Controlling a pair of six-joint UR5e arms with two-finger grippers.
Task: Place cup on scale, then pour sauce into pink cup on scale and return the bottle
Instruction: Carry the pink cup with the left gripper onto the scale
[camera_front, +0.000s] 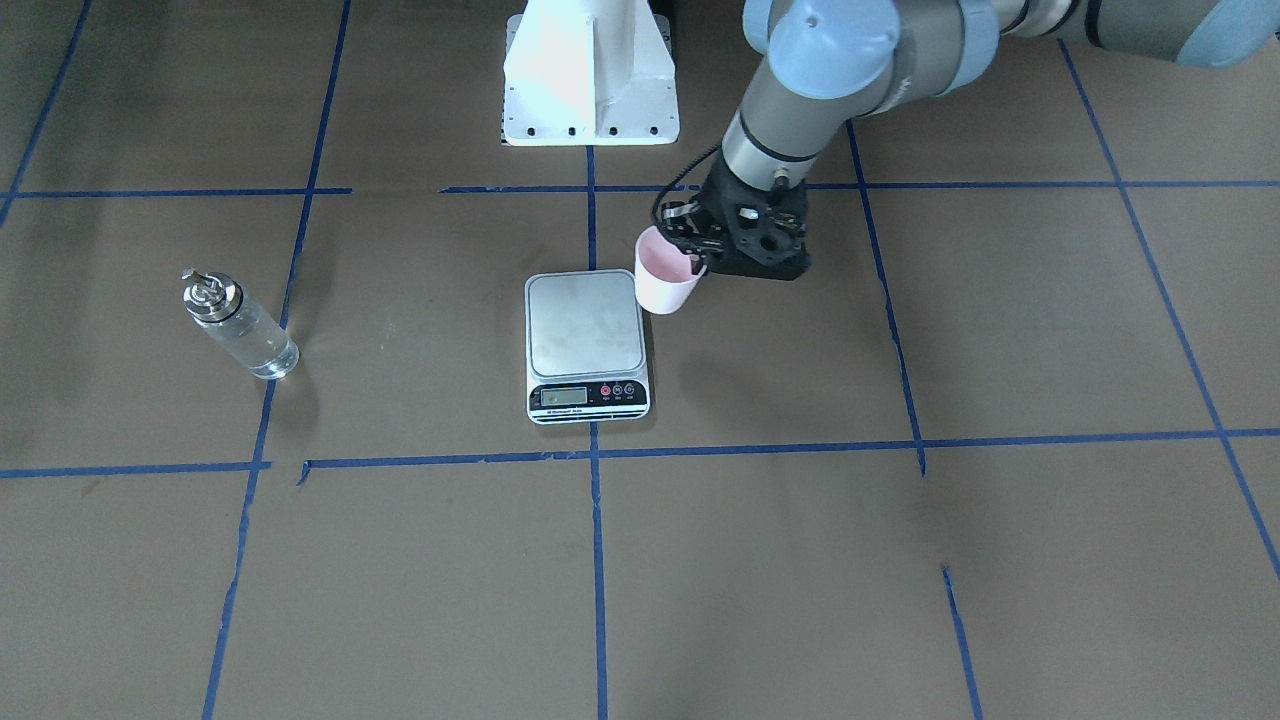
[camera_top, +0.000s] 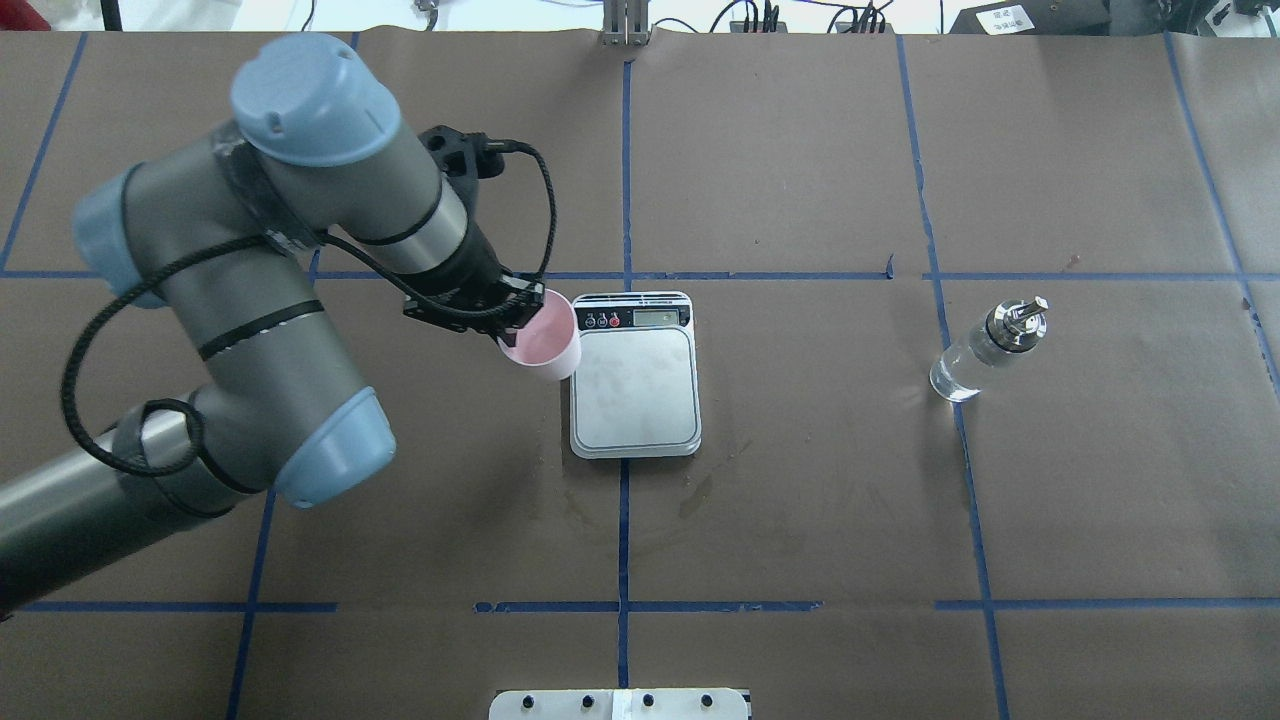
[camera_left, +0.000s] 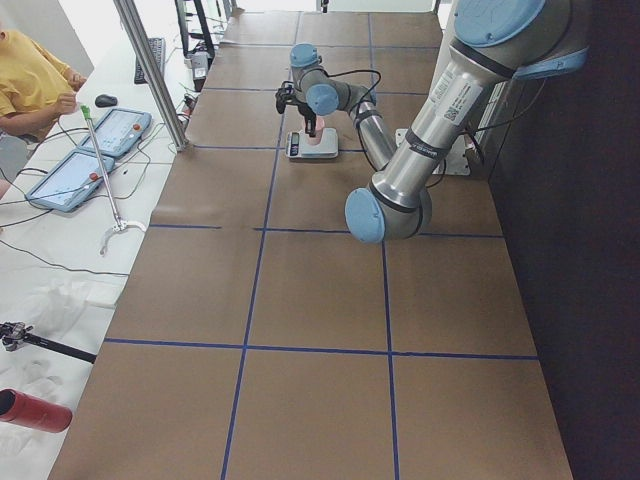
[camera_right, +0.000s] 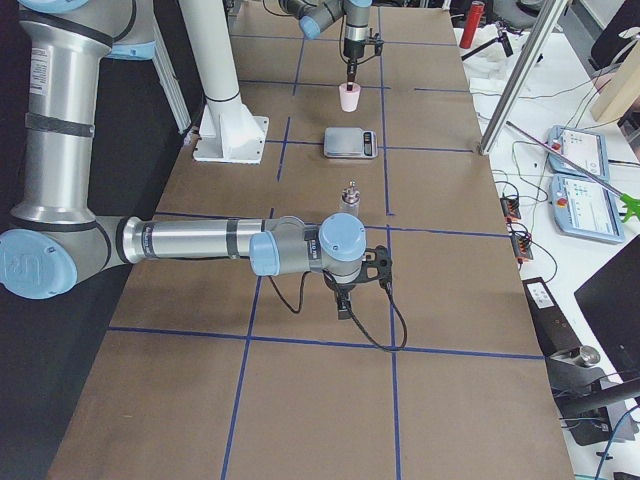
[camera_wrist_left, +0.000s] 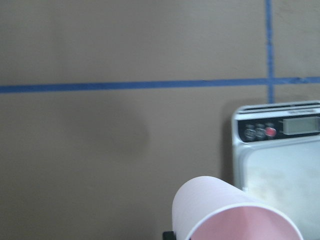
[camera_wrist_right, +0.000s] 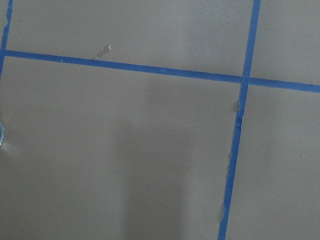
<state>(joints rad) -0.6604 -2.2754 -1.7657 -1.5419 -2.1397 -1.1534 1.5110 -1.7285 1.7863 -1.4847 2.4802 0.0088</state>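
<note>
Cup (camera_front: 665, 285) gripped at its rim by the left claw (camera_front: 693, 262), just beside the scale (camera_front: 585, 325). Bottle (camera_front: 240, 328) stands well apart; right claw (camera_right: 342, 305) opening cannot be told.

No legible text; print on scale (camera_front: 587, 345) strip too small.

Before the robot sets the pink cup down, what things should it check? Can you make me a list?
1. Cup held firmly: the left gripper pinches the rim of the cup. Ok.
2. Cup over the scale: the cup is beside the scale's edge, not above the plate. Not ok.
3. Plate free: nothing lies on it. Ok.
4. Display at zero: too small to read. Cannot tell.
5. Bottle out of the way: it stands far off on the scale's other side. Ok.
</note>
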